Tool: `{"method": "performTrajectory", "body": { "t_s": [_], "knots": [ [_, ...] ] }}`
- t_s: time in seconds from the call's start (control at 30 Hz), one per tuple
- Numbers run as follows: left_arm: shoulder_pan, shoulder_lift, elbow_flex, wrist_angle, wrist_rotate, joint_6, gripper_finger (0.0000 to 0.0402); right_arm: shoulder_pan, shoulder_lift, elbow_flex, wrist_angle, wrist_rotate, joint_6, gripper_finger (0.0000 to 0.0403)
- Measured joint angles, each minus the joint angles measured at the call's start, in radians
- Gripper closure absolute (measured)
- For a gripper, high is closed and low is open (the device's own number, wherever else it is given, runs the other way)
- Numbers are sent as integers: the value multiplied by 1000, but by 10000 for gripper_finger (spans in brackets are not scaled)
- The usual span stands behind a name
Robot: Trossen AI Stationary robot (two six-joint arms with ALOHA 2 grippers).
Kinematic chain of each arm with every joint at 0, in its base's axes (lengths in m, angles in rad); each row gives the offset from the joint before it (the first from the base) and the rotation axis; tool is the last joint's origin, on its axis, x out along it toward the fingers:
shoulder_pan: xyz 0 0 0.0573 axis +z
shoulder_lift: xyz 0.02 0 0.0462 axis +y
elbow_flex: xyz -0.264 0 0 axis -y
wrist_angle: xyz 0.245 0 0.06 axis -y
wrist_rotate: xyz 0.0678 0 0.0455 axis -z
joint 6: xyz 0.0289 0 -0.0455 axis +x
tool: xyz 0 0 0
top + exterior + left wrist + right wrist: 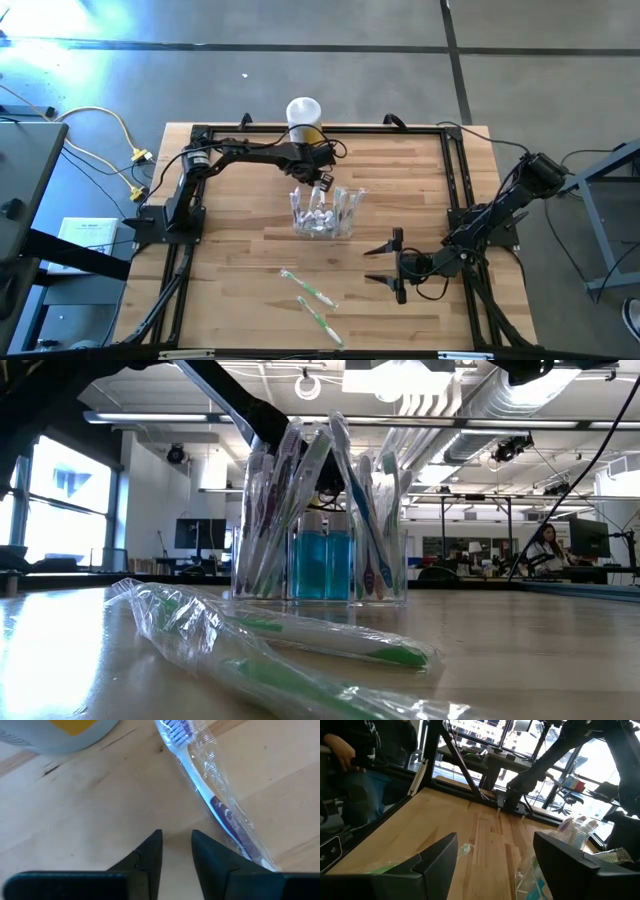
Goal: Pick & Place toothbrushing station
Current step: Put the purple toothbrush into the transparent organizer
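The toothbrushing station (325,212), a see-through holder, stands mid-table with several wrapped toothbrushes upright in it and something blue (322,565) inside. My left gripper (322,182) points down just behind the station's far edge, near the yellow canister (303,115). Its fingers (176,845) are open by a narrow gap with only bare wood between them. A wrapped purple-and-blue toothbrush (215,795) runs past one finger; I cannot tell whether it touches. My right gripper (395,265) waits open to the station's right and nearer the front.
Two wrapped green toothbrushes (310,290) (322,322) lie on the wood near the front edge, close in the low view (280,640). A black frame (455,170) rims the table. People sit in the room beyond (350,755).
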Motion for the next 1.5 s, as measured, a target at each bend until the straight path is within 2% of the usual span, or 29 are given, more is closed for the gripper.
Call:
{"method": "performTrajectory", "body": {
  "t_s": [0.23,0.83,0.93,1.07,1.27,1.5],
  "knots": [
    [-6,1,-1,-11,22,5,393,0,0,0,0,0,0,149],
    [-18,3,-3,-39,34,36,401,10,0,0,-7,8,1,149],
    [-17,3,-3,-39,37,42,401,67,0,0,-8,125,-33,149],
    [-4,3,-3,-38,57,55,402,179,0,0,-47,418,-140,149],
    [19,2,0,-39,91,54,401,333,0,0,-117,880,-218,149],
    [26,6,46,-54,85,61,401,532,-53,-26,-130,884,-246,149]
  ]
}}
